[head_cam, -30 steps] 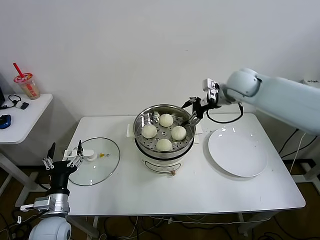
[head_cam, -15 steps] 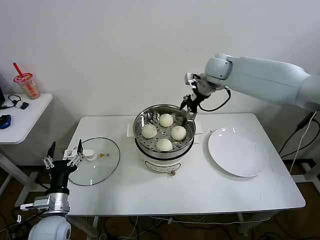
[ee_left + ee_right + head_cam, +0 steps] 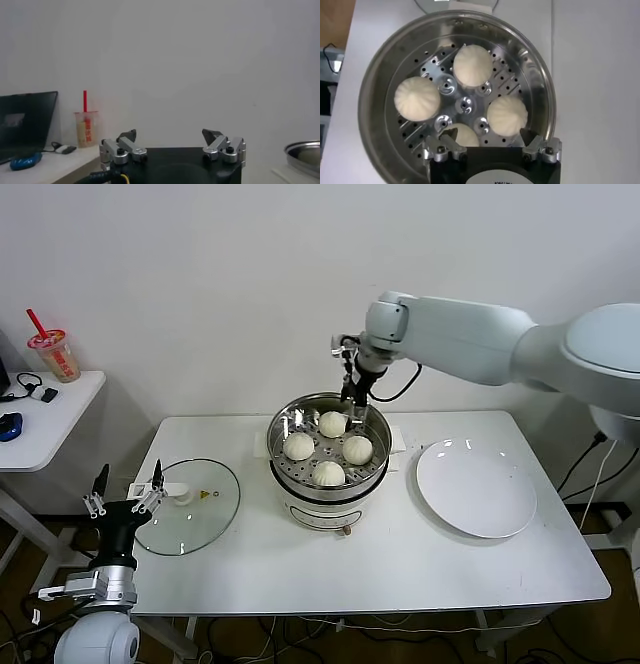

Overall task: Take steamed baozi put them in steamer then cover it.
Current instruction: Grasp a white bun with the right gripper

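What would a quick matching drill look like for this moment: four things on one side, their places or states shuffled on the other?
Things:
1. baozi
2. glass lid
3. white plate
4. right gripper

Places or states:
A. bare, on the table at the robot's right
B. flat on the table at the robot's left of the steamer
C. open above the steamer's far rim
D. four on the perforated tray

Pairs: 1-D, 2-B, 3-A, 4-C
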`<state>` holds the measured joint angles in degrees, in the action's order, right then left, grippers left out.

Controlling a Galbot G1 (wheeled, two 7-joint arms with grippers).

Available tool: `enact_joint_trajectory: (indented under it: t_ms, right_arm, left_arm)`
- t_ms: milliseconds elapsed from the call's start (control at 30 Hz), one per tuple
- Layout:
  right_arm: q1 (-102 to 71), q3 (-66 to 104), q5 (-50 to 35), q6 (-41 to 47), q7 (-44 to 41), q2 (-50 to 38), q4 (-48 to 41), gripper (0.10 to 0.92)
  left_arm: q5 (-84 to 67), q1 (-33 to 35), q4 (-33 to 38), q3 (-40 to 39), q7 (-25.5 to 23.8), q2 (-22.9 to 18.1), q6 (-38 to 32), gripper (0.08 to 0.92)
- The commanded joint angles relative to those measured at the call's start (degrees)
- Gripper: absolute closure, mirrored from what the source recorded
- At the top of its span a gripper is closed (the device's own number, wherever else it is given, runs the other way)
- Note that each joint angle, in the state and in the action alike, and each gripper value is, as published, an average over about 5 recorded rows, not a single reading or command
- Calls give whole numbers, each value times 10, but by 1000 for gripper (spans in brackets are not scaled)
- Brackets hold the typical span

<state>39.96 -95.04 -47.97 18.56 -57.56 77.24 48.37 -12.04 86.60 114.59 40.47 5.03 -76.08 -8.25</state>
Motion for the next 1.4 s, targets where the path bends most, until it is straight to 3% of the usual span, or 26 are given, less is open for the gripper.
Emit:
enact_joint_trajectory:
  t_ms: [33,1400]
  right_arm:
    - [-38,14,40,-1,5,36,-54,203]
    - [-135,111,131,-13,17,74,-167,203]
  left_arm:
    - [-2,3,-2,0,0,4,-3,177]
    - [1,1,-9,-1,-4,6,-5,177]
